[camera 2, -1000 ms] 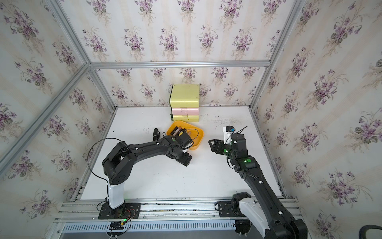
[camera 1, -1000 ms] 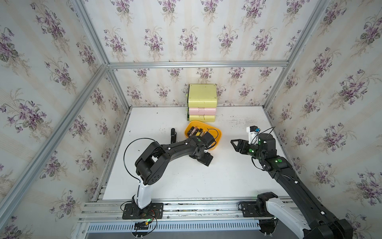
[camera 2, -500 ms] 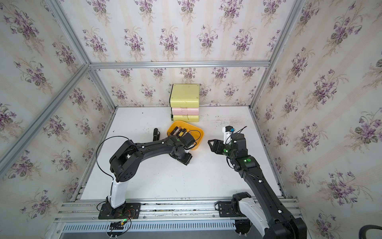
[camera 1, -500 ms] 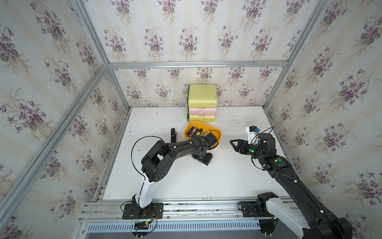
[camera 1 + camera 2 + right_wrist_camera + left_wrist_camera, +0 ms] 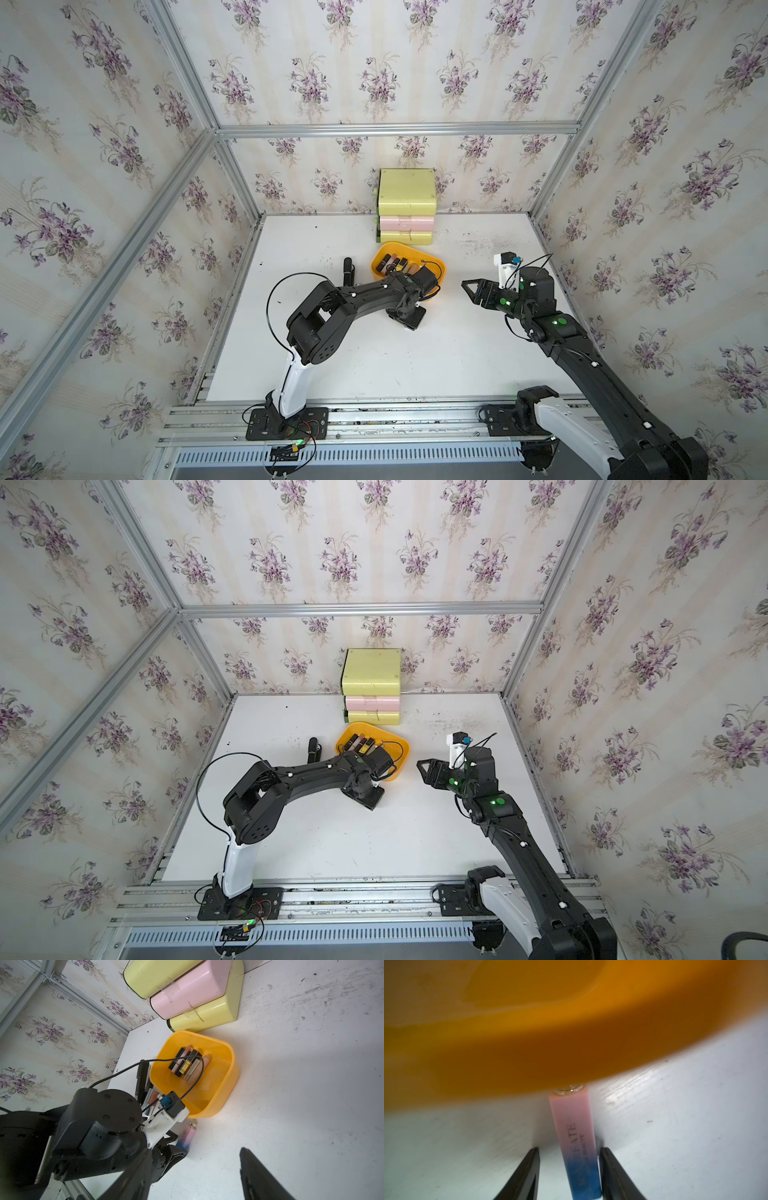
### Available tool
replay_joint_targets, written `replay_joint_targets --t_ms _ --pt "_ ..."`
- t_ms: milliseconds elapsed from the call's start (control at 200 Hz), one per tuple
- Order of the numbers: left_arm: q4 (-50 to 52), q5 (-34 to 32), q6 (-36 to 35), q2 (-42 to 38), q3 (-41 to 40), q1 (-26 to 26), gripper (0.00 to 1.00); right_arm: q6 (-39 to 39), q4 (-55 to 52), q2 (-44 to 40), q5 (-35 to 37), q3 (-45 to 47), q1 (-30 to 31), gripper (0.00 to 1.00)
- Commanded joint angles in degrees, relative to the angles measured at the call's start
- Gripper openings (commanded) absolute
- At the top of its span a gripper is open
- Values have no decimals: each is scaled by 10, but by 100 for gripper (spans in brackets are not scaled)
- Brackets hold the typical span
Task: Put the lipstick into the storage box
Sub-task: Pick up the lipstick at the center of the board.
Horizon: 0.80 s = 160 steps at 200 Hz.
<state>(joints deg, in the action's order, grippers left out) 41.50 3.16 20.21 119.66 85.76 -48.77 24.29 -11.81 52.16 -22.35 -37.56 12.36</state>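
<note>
The lipstick [image 5: 575,1136] is a square tube fading pink to blue. It lies on the worktop [image 5: 675,1126], its clear end touching the outside wall of the storage box [image 5: 529,1053]. Up close, the left wrist view shows dark lettering and the left tool [image 5: 570,1149] straddling the blue end, a gap on one side. In both top views the left arm [image 5: 353,299] covers the tube. The right tool [image 5: 195,1149], beside the box, is spread and empty.

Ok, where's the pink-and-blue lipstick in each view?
Top view: hidden under the left arm, beside the box.
Top view: also hidden under the left arm.
Left wrist: lipstick between the fingers, end by the box.
Right wrist: lipstick on the table beside the box.
Landmark: the orange box, in all four.
</note>
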Motion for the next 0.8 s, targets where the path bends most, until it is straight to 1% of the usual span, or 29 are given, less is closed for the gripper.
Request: replay_joint_targets --t_ms 0,65,140,320,480,569,794 --pt "3 16 6 19 -3 0 44 6 17 1 -7 1 0 69" --pt "5 16 6 24 1 -1 41 7 18 2 -8 2 0 69" --pt "7 17 5 29 4 -2 39 8 19 4 -9 3 -1 69" --pt "10 18 4 31 0 -4 25 8 22 3 -8 8 -1 69" --pt "8 20 3 20 -11 -4 20 11 27 5 -10 10 -1 69" --pt "3 27 3 10 -19 -4 14 15 32 9 -14 12 -2 69" --pt "-18 44 4 -46 -63 -3 11 28 43 29 -30 11 -2 69"
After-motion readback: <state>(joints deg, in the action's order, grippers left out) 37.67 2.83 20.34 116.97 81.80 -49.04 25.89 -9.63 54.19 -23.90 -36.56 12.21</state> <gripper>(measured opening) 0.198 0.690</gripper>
